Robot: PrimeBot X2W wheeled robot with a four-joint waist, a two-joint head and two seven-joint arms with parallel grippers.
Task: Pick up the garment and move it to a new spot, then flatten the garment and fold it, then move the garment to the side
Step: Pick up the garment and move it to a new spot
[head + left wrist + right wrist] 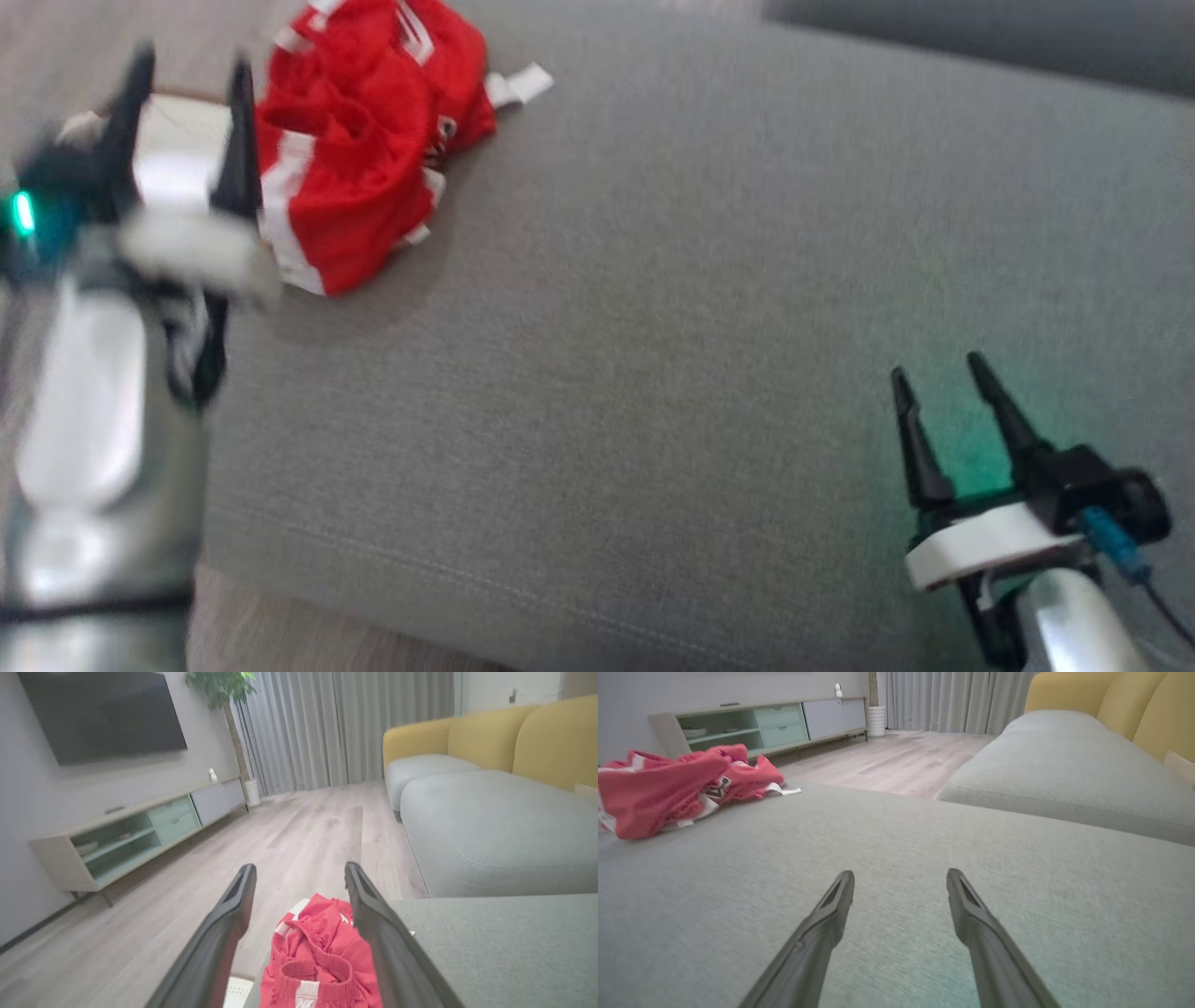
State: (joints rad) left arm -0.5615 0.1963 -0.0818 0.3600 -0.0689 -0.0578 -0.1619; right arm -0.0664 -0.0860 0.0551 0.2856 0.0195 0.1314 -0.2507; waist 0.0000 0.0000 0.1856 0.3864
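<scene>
The garment (364, 140) is red with white stripes and lies crumpled at the far left corner of the grey cushion (653, 327). My left gripper (191, 84) is open and hangs just left of it, above the cushion's edge, holding nothing. In the left wrist view the garment (322, 956) shows low between and beyond the spread fingers (233, 914). My right gripper (938, 373) stands open over bare cushion at the lower right, far from the garment. From the right wrist view the garment (677, 786) lies at the far left.
The cushion's front seam (420, 569) runs along the bottom, with wooden floor (299, 835) beyond its left side. A second grey seat with yellow backs (495, 821) lies to the right. A TV cabinet (140, 830) stands along the wall across the floor.
</scene>
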